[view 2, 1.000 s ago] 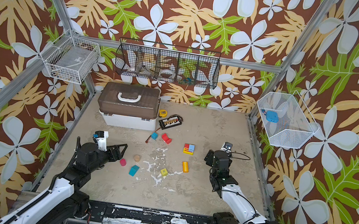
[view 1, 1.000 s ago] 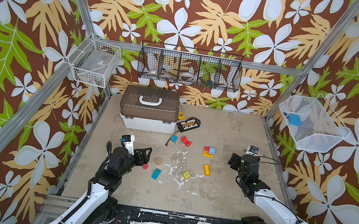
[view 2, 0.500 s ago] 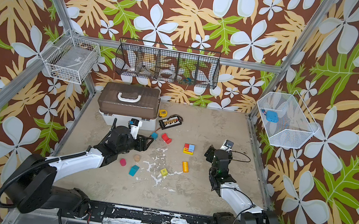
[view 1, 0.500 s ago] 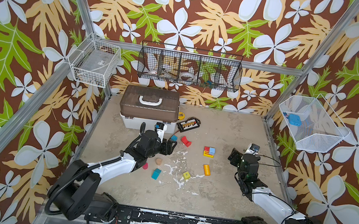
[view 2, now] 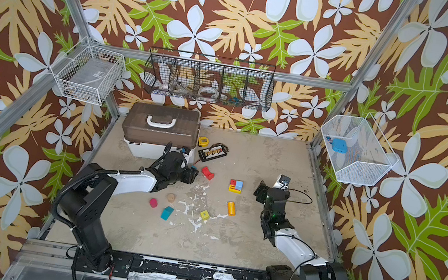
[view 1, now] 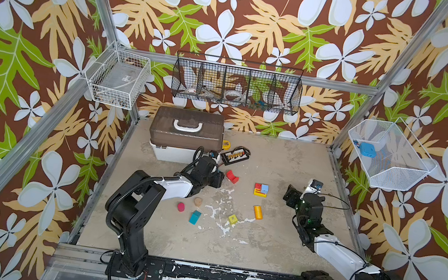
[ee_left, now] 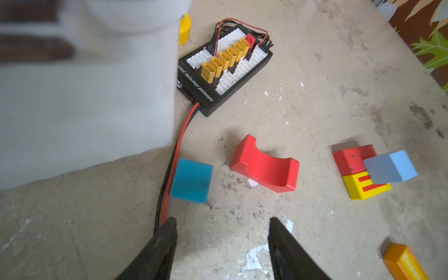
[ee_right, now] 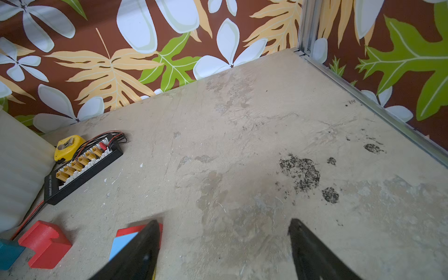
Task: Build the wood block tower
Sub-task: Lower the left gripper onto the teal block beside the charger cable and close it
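Observation:
Loose wood blocks lie on the floor in both top views: a red arch [view 1: 232, 176], an orange cylinder [view 1: 257, 212], a yellow-green cube [view 1: 232, 218], a teal house-shaped block [view 1: 195, 217], and pink [view 1: 181, 207] and tan [view 1: 198, 201] cylinders. The tower is only a yellow flat base [view 1: 259, 194] carrying a red cube [view 1: 257, 186] and a blue cube [view 1: 264, 188]. My left gripper [view 1: 219, 176] hovers open just short of a teal cube [ee_left: 191, 180], with the arch [ee_left: 265, 166] beside it. My right gripper [view 1: 290, 193] stands open and empty to the right of the base.
A brown-lidded white case [view 1: 186, 135] stands at the back left, close to my left wrist. A black connector board [view 1: 234, 156] lies beside it, and its red wire [ee_left: 179, 150] runs along the teal cube. A yellow tape measure [view 1: 226, 144] sits behind. Wire baskets hang on the walls.
My left arm has swung from the front left up to the case and the red arch, and its jaws have narrowed. The right arm has hardly moved.

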`<state>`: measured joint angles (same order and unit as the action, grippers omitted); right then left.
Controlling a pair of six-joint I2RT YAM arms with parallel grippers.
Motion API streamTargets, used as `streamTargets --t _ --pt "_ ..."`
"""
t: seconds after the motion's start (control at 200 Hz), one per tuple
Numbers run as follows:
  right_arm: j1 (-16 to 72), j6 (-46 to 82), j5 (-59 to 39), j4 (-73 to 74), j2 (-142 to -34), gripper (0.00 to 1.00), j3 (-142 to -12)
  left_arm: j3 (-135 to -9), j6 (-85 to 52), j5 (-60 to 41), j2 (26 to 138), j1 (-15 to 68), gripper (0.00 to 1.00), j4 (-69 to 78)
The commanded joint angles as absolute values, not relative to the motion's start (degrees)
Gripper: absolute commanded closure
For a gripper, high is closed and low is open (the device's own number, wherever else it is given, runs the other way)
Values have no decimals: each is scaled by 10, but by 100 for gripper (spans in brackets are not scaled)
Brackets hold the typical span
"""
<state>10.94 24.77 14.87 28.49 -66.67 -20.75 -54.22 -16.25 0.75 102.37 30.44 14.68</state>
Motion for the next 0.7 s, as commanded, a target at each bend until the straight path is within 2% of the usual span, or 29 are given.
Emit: streamTargets --t 0.0,0.696 --pt "109 241 142 301 -667 16 -209 -560 -140 22 1039 304 41 134" --pt "111 240 132 307 -669 16 -206 -612 -100 71 1108 304 46 109"
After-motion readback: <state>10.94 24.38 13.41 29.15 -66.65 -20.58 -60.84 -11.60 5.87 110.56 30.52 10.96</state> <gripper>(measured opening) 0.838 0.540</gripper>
